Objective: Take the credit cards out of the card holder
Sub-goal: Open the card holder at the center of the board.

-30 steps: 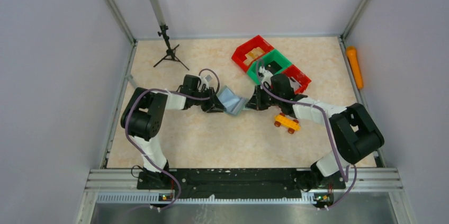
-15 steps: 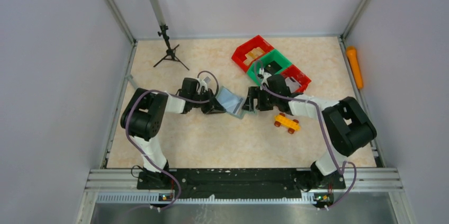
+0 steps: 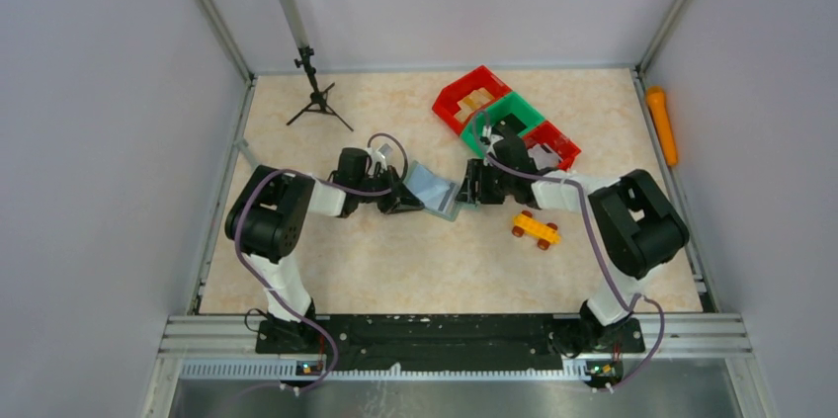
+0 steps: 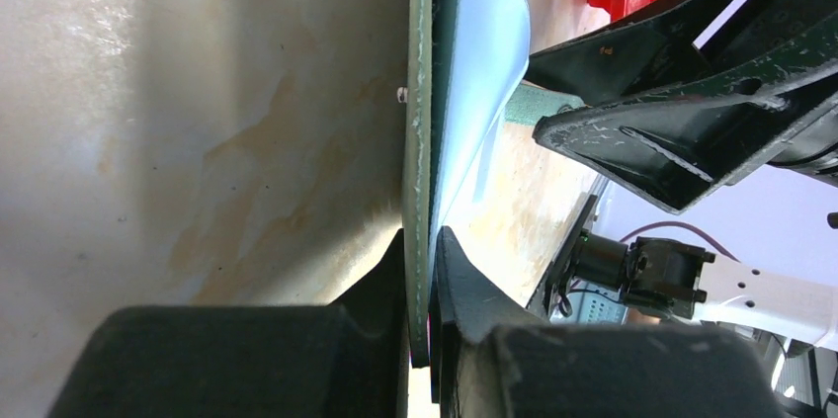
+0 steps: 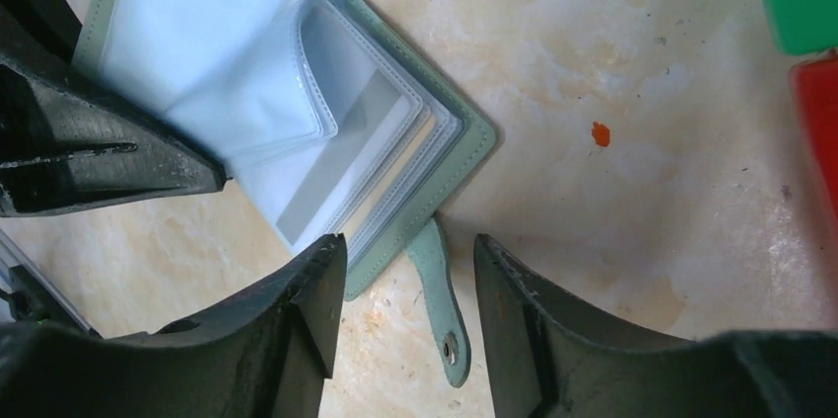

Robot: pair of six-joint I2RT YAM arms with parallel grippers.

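Observation:
The grey-green card holder (image 3: 436,191) lies open mid-table, its clear sleeves (image 5: 296,92) fanned out. My left gripper (image 4: 423,240) is shut on the holder's cover edge (image 4: 422,122) from the left. From the right, my right gripper (image 5: 410,250) stands open with the holder's snap tab (image 5: 442,309) between its fingers, untouched. In the top view the right gripper (image 3: 466,189) sits at the holder's right edge. The credit cards are hidden; a grey panel (image 5: 336,156) shows in one sleeve, and I cannot tell if it is a card.
A row of red and green bins (image 3: 506,120) stands just behind the right gripper. A yellow toy car (image 3: 535,229) sits close in front of the right forearm. A small tripod (image 3: 316,97) stands at the back left. An orange object (image 3: 662,126) lies beyond the right rail.
The right gripper was shut and empty beside the holder's right edge, then opened. The right arm's elbow swung left. The left gripper closed tighter on the cover.

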